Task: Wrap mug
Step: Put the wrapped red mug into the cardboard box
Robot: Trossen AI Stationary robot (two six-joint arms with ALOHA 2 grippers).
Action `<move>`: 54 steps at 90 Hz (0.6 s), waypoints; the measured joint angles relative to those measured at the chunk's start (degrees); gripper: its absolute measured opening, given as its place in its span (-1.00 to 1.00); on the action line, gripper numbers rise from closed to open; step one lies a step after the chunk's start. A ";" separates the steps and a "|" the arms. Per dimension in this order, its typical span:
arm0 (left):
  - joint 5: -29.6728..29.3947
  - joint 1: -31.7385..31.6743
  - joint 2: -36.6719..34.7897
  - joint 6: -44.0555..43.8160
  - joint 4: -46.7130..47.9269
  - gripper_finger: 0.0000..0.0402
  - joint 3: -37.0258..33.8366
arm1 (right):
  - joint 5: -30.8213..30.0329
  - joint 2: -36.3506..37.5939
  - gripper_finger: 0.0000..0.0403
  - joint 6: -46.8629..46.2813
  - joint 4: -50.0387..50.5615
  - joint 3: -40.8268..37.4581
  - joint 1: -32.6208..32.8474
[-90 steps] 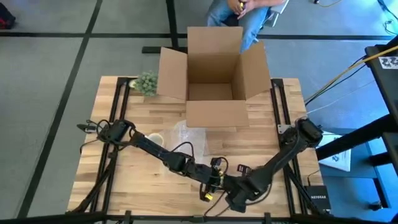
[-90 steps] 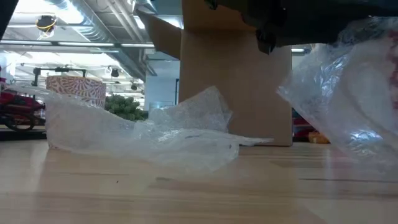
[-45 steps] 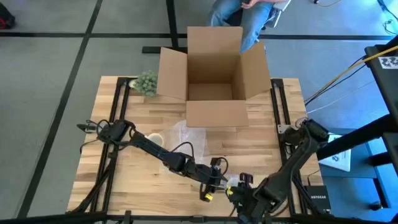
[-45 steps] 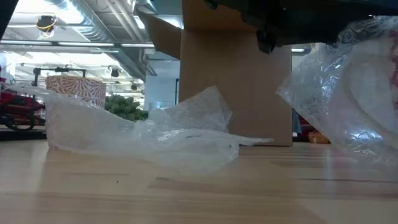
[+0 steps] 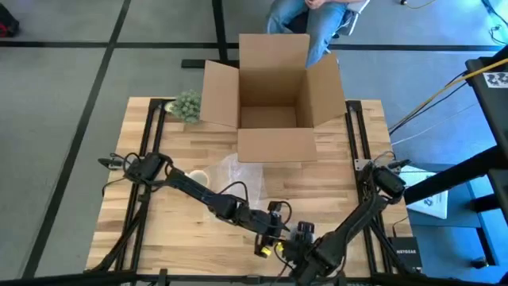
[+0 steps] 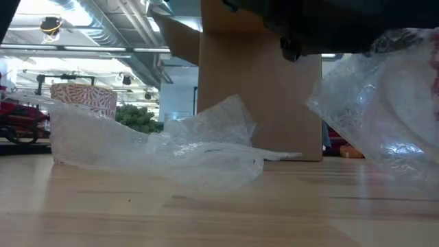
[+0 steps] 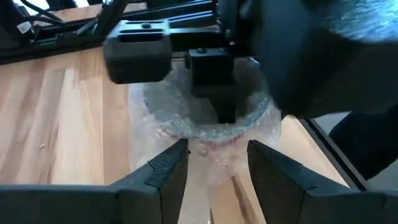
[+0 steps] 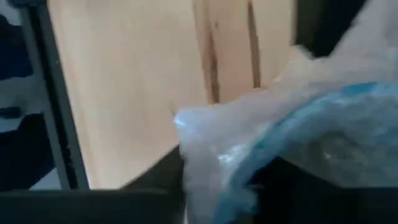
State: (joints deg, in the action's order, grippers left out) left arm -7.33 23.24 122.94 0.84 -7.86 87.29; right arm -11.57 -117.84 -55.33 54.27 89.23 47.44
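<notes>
At the near table edge: right gripper [image 5: 305, 248], pulled back toward centre since 0.5 s ago, closed on the bubble-wrapped mug [image 7: 208, 112], which hangs clear of the wood. Left gripper [image 7: 214, 163] just beside it, fingers parted, holding nothing. Judgement: bundle being turned to close the wrap. Mid-table: loose bubble wrap [image 6: 158, 147], unmoved. Far: cardboard box [image 5: 274, 95], unchanged.

You see grey floor [image 5: 63, 119] with dark lines around the wooden table [image 5: 333, 171]; ceiling pipes [image 6: 89, 31] run overhead.
</notes>
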 joint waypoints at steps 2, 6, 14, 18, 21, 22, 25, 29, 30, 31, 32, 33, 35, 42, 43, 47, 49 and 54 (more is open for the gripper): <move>0.04 0.06 -0.37 0.21 0.37 -0.25 0.00 | 0.09 0.15 -0.86 0.04 0.21 0.02 0.04; 0.00 0.31 -1.20 0.23 1.32 -0.25 -0.09 | 0.49 0.48 -0.91 0.03 0.87 0.02 0.19; -0.97 0.79 -3.85 -0.98 2.84 -0.25 -0.07 | -0.18 1.22 -0.86 -0.74 1.44 -0.09 1.13; -1.32 0.85 -5.44 -2.15 3.82 -0.25 -0.02 | -0.26 1.95 -0.86 -1.41 1.22 -0.09 1.52; -1.40 0.89 -6.69 -3.05 5.15 -0.25 -0.02 | -0.62 2.86 -0.87 -1.55 1.18 -0.09 2.02; -1.43 0.90 -7.07 -3.35 5.53 -0.25 -0.02 | -0.78 3.21 -0.88 -1.58 1.20 -0.09 2.19; -1.54 0.95 -8.40 -3.79 6.62 -0.26 -0.04 | -1.14 4.39 -0.91 -1.57 1.25 -0.09 2.62; -1.70 1.17 -10.30 -4.38 8.48 -0.26 -0.02 | -1.76 5.91 -0.95 -1.08 0.91 -0.07 3.30; -1.71 1.20 -10.83 -4.50 9.06 -0.26 -0.02 | -2.03 6.34 -0.95 -0.83 0.82 -0.06 3.49; -1.71 1.27 -11.34 -4.52 9.69 -0.26 -0.02 | -2.31 6.75 -0.95 -0.48 0.76 -0.04 3.68; -1.72 1.34 -11.84 -4.58 10.25 -0.26 -0.02 | -2.55 7.11 -0.96 -0.11 0.67 -0.02 3.86; -1.76 1.40 -12.33 -4.66 10.77 -0.26 -0.02 | -2.76 7.44 -0.96 0.27 0.56 -0.02 4.05; -1.95 1.53 -13.31 -4.85 11.46 -0.26 -0.02 | -3.32 8.31 -0.95 0.78 0.40 -0.02 4.39; -2.07 2.47 -17.13 -5.20 15.39 -0.26 0.02 | -5.51 11.44 -0.94 3.15 -0.48 -0.04 5.25; -2.07 2.59 -17.61 -5.24 15.82 -0.26 0.02 | -5.84 11.97 -0.94 3.30 -0.71 -0.04 5.35; -2.55 3.31 -19.90 -5.33 18.06 -0.26 0.04 | -7.44 14.21 -0.95 4.01 -1.66 -0.02 5.66; -2.98 3.69 -20.86 -5.33 19.61 -0.26 0.04 | -8.60 15.26 -0.95 4.53 -1.94 -0.02 5.70; -4.40 4.61 -23.38 -5.33 22.37 -0.26 0.04 | -12.06 17.99 -0.96 6.21 -2.56 0.03 5.68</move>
State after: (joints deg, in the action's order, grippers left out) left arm -11.73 27.85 99.56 -4.49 14.51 87.33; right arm -23.63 -99.85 -49.12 51.70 89.26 53.12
